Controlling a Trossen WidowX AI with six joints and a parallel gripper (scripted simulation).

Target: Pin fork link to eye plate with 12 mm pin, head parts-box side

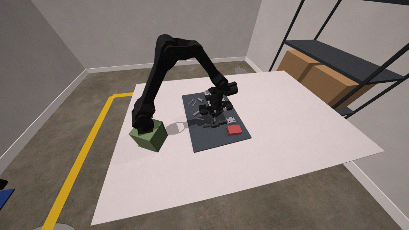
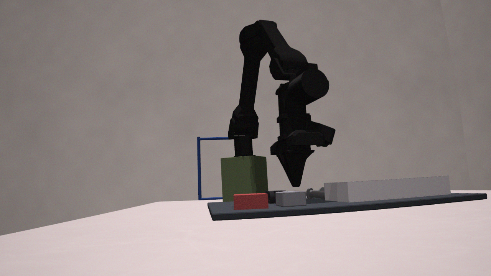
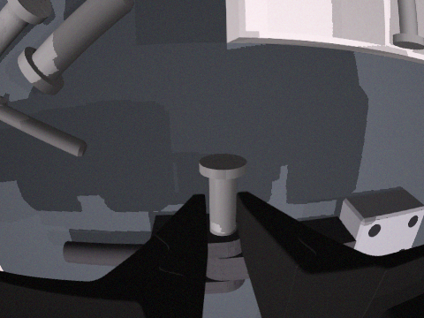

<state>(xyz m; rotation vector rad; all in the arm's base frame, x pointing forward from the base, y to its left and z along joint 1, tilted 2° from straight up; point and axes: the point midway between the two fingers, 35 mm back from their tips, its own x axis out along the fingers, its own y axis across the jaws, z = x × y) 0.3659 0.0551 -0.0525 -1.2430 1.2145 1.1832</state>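
Note:
In the exterior view the pin's head [image 2: 310,193] shows at mat level, between the grey eye plate [image 2: 290,198] and the parts box [image 2: 386,188]. My gripper [image 2: 295,185] hangs point-down above the joint, clear of the eye plate, with nothing at its tip. In the wrist view the fingers stand narrow and frame the pin below them. The eye plate [image 3: 383,224] sits to the right.
Several loose pins [image 3: 65,35] lie on the mat to the left, more inside the parts box. A red block [image 1: 234,129] sits beside the eye plate [image 1: 231,120]. The arm stands on a green base [image 1: 148,135]. A shelf rack with cardboard boxes stands at the table's far right.

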